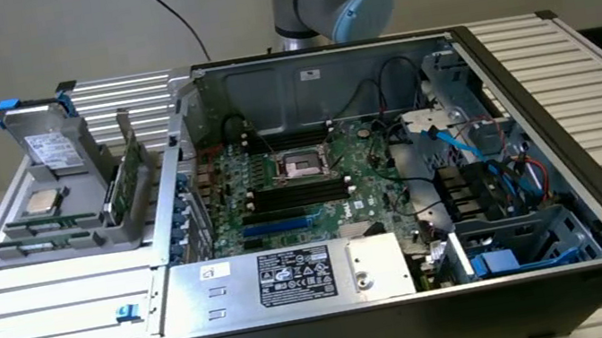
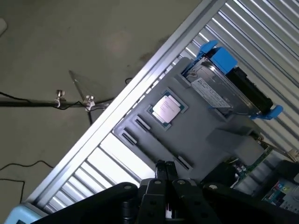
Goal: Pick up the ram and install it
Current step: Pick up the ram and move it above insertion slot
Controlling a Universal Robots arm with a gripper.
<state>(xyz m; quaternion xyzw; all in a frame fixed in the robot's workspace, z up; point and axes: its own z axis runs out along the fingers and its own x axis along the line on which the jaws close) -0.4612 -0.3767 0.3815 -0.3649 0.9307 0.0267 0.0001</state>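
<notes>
While the end effector (image 2: 164, 164) hangs clenched and empty near the gray holder (image 1: 59, 244), the ram (image 1: 116, 196) stands on edge in that holder, beside the hard drive (image 1: 53, 146). Probably light, stiff and fragile; pinch the bare top edge, not the chips.

Wall (image 1: 40, 47): plain, pale, unmarked.
Floor (image 2: 56, 42): dull grey-beige, smooth; thin black cables (image 2: 37, 163) lying across it.
Table (image 1: 57, 307): ribbed aluminium slats, some showing glare.
Light: soft, even.
</notes>
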